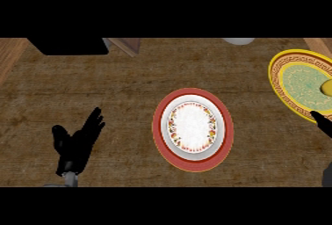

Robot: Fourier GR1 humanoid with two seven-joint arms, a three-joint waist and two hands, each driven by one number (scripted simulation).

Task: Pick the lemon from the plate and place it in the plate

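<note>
Left hand point(76, 141) rests open at lower left, fingers up, holding nothing. Red plate point(193, 127) lies in the middle. Yellow plate point(285, 83) sits far right, lemon point(327, 88) on it at the view's edge. Right hand point(322, 122) shows just below the lemon; open or closed, I cannot tell

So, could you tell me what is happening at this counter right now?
A yellow lemon lies on the yellow and green patterned plate at the view's right edge, not yet picked up. The robot's right hand shows by that plate's lower rim, apart from the lemon. Its left hand rests open at the lower left, fingers up. The red-rimmed white plate with a floral ring sits in the middle of the view and holds no lemon.
</note>
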